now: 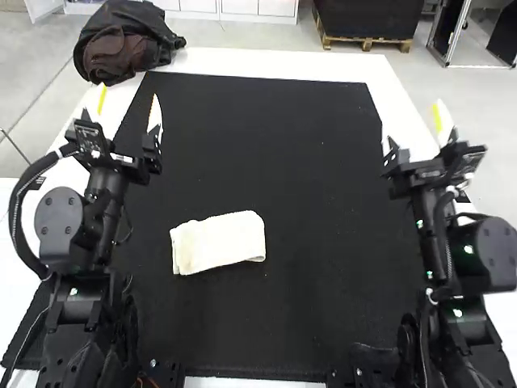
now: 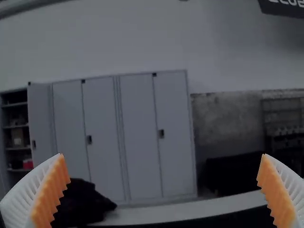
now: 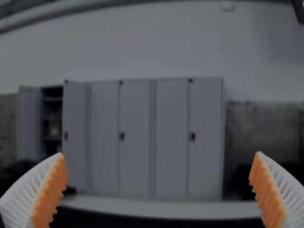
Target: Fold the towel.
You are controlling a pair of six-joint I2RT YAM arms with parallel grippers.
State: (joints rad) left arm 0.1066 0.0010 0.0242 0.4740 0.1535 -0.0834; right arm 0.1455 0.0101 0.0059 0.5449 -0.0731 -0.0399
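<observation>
towel (image 1: pixel 218 242) lies as a small, flattened packet on the black mat (image 1: pixel 323 202), in the half nearer the arms and closer to the left arm than to the right. its layers look stacked, so i judge the folding done or very nearly so; how many folds it has i cannot tell. what may be left is squaring the edges, as the left end looks slightly uneven, with a faint brownish patch. its long axis runs mostly side to side between the arms, tilted a little so the right end sits farther from them. the left gripper (image 1: pixel 128 90) is spread wide with nothing between its fingers, and the right gripper (image 1: pixel 410 113) is likewise wide and empty; both are well apart from the cloth. a dark bag (image 1: pixel 125 44) sits at the surface's far left corner.
</observation>
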